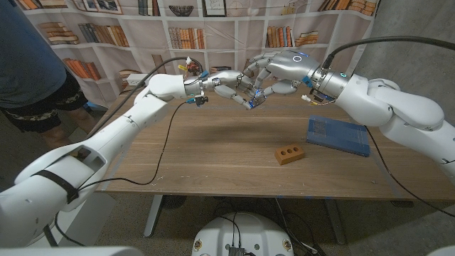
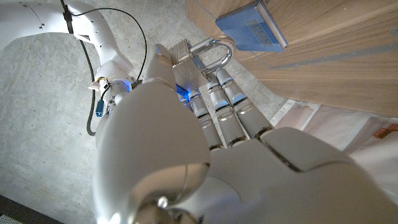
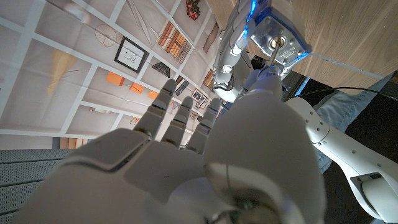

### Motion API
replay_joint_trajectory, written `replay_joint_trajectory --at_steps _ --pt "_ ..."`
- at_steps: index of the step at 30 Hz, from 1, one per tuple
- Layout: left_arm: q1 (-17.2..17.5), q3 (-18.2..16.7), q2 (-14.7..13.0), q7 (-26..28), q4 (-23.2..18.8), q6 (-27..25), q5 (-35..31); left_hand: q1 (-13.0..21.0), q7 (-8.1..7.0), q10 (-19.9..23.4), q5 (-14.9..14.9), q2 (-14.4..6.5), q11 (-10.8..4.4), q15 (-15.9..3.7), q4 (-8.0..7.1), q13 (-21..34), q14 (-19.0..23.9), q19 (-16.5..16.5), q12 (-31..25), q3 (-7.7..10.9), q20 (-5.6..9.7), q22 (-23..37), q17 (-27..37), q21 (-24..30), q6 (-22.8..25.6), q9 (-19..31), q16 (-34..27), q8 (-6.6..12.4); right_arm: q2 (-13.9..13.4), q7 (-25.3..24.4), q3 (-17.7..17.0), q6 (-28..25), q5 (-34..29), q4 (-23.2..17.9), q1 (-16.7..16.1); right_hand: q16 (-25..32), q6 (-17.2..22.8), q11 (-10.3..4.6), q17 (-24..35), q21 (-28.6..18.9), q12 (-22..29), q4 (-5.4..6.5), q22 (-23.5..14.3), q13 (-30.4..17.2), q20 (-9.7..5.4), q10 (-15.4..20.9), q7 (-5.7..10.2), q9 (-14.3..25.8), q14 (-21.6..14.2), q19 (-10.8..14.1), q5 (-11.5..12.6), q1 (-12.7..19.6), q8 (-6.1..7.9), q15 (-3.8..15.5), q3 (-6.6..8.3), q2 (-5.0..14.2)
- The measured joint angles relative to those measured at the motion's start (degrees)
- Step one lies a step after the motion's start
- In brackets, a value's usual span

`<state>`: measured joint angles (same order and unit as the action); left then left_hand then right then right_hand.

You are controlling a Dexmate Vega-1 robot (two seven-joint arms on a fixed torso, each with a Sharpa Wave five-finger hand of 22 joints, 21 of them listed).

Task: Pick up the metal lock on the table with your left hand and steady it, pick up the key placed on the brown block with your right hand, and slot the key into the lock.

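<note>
Both arms meet in the air above the far middle of the wooden bench (image 1: 213, 153), well clear of its surface. The left hand (image 1: 226, 84) grips the metal lock (image 1: 254, 99) with the body pinched between its thumb and fingertips; in the left wrist view the lock (image 2: 189, 55) shows its square silver body and its curved shackle poking out past the fingertips. The right hand (image 1: 281, 71) reaches in from the other side, and its fingers sit just over the lock, so close that the two hands touch or nearly touch in the head view. In the right wrist view the thumb side of the right hand (image 3: 261, 143) pinches the key (image 3: 272, 59) — its shaft meets the round keyway in the lock's bottom face (image 3: 280, 42), though how deep it sits cannot be told. The other fingers (image 3: 180, 118) of that hand are spread apart and hold nothing. On the bench below, the brown block (image 1: 291, 154) lies bare toward the right half, with dark holes in its top, and a blue case (image 1: 338, 135) lies flat just beyond it, nearer the right edge — the two are apart. A person (image 1: 32, 57) in dark clothes stands at the far left, behind the bench, before a backdrop printed with bookshelves.
</note>
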<state>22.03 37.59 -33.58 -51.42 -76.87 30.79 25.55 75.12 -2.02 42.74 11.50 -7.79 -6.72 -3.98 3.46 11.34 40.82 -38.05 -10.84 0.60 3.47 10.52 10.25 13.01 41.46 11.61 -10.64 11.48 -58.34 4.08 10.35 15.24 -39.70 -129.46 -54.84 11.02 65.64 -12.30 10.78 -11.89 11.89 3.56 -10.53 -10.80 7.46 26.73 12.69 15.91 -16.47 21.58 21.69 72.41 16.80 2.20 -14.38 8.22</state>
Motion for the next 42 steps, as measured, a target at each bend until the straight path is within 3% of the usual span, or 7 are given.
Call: replay_joint_trajectory --at_steps 12,42 --pt "-0.7 0.1 1.5 -0.6 2.1 0.8 0.9 0.0 -0.01 0.0 0.0 0.0 0.40 0.00 -0.87 0.0 0.0 0.0 -0.2 0.87 0.00 0.0 0.0 0.0 0.0 0.0 0.0 0.02 0.0 -1.4 -1.3 -0.3 -1.1 -0.5 -1.6 0.0 0.0 0.00 0.0 0.0 0.0 0.17 -0.3 0.0 0.00 0.0 0.00 -0.6 -0.3 0.0 0.0 0.0 0.00 0.16 0.17 0.00" --pt "-0.8 -0.7 3.8 -2.1 5.3 2.3 4.1 0.0 -0.02 0.1 0.0 0.0 0.29 -0.11 -0.86 0.0 0.3 0.0 -0.2 0.85 0.00 0.0 0.0 0.0 0.6 0.0 0.0 0.44 0.7 -4.4 -5.3 -2.2 -3.1 -2.4 -6.3 0.2 -0.1 0.00 0.0 0.0 0.0 0.30 -0.3 0.0 0.10 0.0 -0.09 -0.6 -1.4 0.7 0.0 0.0 -0.29 -0.05 0.30 0.01"
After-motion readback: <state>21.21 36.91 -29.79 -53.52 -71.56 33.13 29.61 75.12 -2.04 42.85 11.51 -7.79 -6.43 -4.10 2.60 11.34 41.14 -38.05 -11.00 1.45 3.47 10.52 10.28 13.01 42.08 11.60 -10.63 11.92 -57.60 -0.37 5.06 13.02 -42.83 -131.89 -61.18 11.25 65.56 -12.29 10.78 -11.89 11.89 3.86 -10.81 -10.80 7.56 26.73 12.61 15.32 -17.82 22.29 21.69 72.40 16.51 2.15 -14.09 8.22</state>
